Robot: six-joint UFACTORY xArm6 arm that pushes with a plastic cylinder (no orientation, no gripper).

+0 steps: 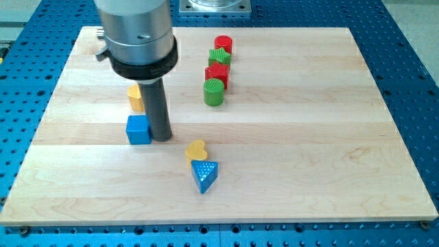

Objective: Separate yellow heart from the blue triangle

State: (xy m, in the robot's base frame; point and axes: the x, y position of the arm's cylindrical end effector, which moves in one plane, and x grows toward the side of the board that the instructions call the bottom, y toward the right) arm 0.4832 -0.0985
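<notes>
The yellow heart lies near the board's middle bottom. The blue triangle sits just below it, touching it. My tip rests on the board to the upper left of the heart, about a block's width away from it. The tip stands right beside a blue cube, on that cube's right side.
A yellow block sits above the blue cube, partly hidden by the rod. At the view's top a column holds a red cylinder, a green block, a red block and a green cylinder. The wooden board lies on a blue perforated table.
</notes>
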